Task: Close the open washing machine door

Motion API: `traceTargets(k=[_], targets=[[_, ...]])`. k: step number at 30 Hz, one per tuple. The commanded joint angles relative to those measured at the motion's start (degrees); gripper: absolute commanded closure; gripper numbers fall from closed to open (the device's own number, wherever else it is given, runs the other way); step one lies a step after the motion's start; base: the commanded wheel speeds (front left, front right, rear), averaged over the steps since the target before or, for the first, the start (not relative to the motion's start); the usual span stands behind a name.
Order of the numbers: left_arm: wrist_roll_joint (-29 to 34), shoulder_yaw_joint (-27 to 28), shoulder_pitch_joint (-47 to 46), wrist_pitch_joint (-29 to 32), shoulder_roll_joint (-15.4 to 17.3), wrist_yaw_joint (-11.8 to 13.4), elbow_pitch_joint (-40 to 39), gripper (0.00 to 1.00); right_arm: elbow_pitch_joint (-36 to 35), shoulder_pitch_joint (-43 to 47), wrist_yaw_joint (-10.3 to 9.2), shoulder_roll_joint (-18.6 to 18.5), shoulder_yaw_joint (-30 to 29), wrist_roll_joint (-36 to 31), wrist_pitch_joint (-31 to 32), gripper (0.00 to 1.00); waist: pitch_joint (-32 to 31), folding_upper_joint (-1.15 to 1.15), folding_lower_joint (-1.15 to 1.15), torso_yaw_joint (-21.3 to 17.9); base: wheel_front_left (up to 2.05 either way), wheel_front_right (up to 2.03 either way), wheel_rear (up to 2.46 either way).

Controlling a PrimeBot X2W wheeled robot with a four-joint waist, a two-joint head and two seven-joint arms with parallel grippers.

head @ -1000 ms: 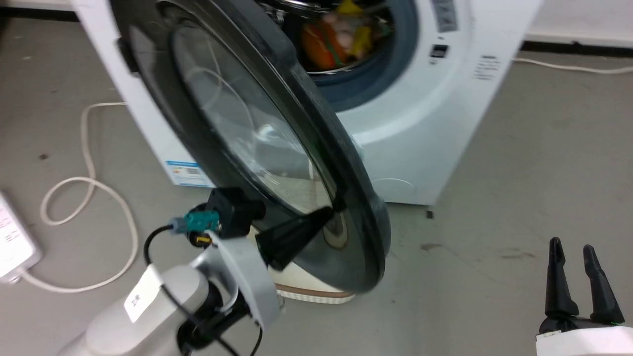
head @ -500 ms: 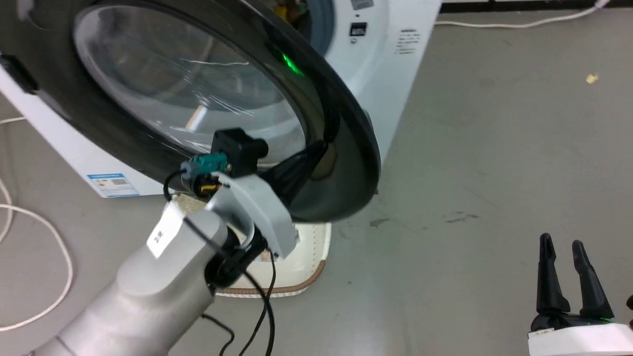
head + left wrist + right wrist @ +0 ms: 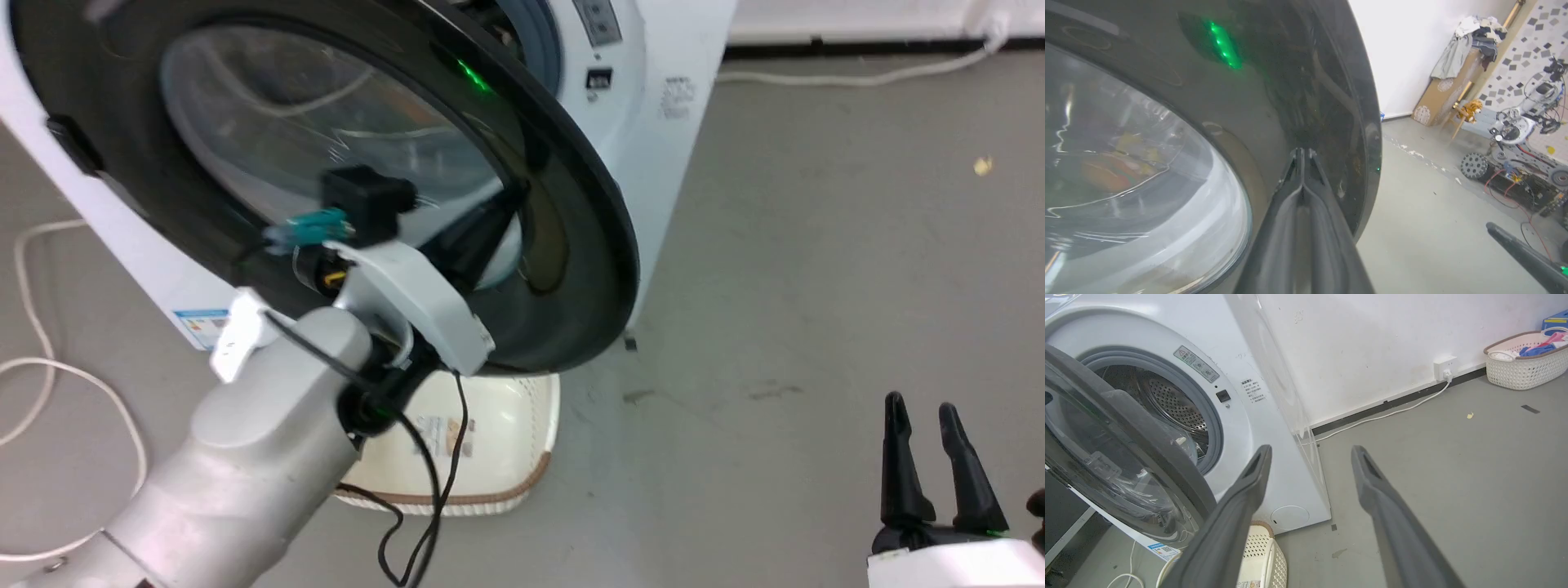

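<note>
Mid-closing, our pinched-together, empty left end effector (image 3: 1303,154) presses the glossy black-rimmed round door (image 3: 1310,61); next we push toward twelve o'clock.

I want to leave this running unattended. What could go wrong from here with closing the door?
1. The left hand is shut, just its fingertips against the glossy rim of the washing machine door near the outer edge; they may slide off.
2. The black cable hanging from that wrist loops over the cream basket and might snag.
3. The door stands ajar from the washing machine; a soft push may not latch it.
</note>
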Motion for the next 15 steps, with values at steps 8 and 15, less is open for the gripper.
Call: traceTargets(k=[8, 15], targets=[[-2.13, 9.28, 4.19, -5.39, 4.33, 5.22, -3.77, 1.0, 0.84, 2.4, 0.06, -0.06, 0.11, -1.67, -0.25, 0.0, -7.55, 0.0, 0.0, 5.93, 0.0, 0.0, 0.0], [7.09, 24.44, 12.67, -6.06, 7.38, 15.37, -10.87, 1.0, 0.88, 3.05, 0.06, -0.06, 1.03, -1.91, -0.25, 0.0, -9.8, 0.0, 0.0, 8.19, 0.0, 0.0, 0.0]])
